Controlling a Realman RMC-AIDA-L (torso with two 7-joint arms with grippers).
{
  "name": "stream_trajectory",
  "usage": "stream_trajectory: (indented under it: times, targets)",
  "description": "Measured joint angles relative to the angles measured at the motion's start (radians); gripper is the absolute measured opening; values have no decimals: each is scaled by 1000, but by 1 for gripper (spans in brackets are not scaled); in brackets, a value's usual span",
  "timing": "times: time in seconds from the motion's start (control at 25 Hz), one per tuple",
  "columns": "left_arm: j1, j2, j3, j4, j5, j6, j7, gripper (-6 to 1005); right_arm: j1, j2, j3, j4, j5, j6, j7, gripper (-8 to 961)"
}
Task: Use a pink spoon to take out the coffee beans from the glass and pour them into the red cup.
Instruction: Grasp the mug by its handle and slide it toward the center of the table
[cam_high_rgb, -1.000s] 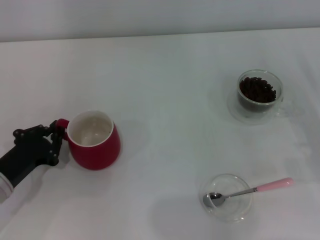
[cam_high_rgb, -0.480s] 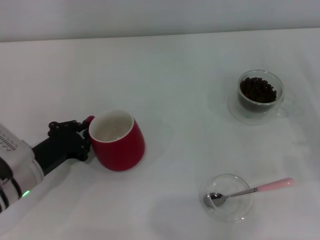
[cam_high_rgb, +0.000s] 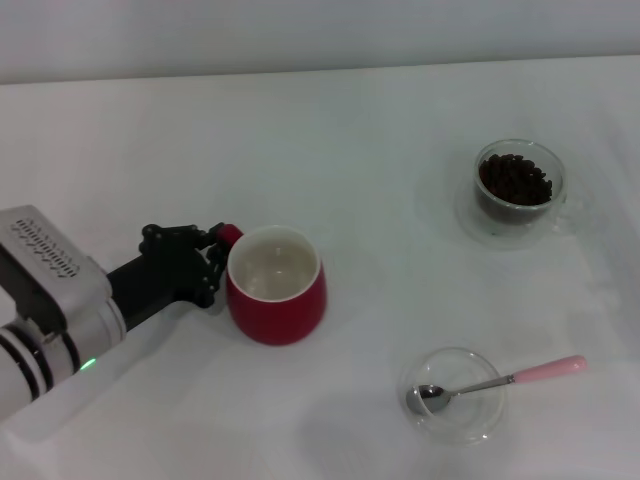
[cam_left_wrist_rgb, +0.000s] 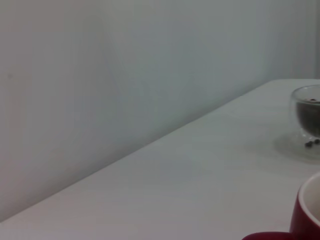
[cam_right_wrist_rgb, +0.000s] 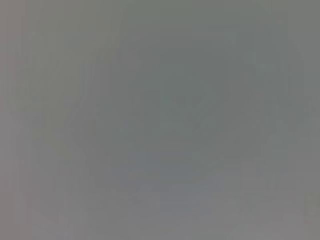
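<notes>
My left gripper (cam_high_rgb: 213, 262) clenched on the red cup (cam_high_rgb: 275, 285) handle, probably positioning it mid-table. Pink spoon (cam_high_rgb: 500, 381) lies in the glass dish (cam_high_rgb: 452, 395); next needs spoon pickup. Right gripper unseen.

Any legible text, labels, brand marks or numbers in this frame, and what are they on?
Nothing can be read.
Left arm's grey housing: dark printed marks, too small and blurred to read.
Red cup, glass, pink spoon and clear dish: no markings visible.
</notes>
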Motion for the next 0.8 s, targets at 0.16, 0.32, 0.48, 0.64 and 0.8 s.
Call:
stream_trajectory:
  times: [0.16,0.32,0.48,0.64,0.8]
  targets:
    - [-30,0,0,-15,23,22,0,89,0,0,1,-2,0,0,0,866]
    - [-59,0,0,-23,29,43,0,90,0,0,1,-2,1,0,0,866]
    - [-83,-1,-1,-25,41,44,0,90,0,0,1,-1,1,0,-1,866]
    - [-104,-1,-1,-31,44,45,0,89,0,0,4,-1,1,0,-1,865]
    - [-113,0,-1,-33,49,57,0,89,0,0,4,-1,2,1,0,865]
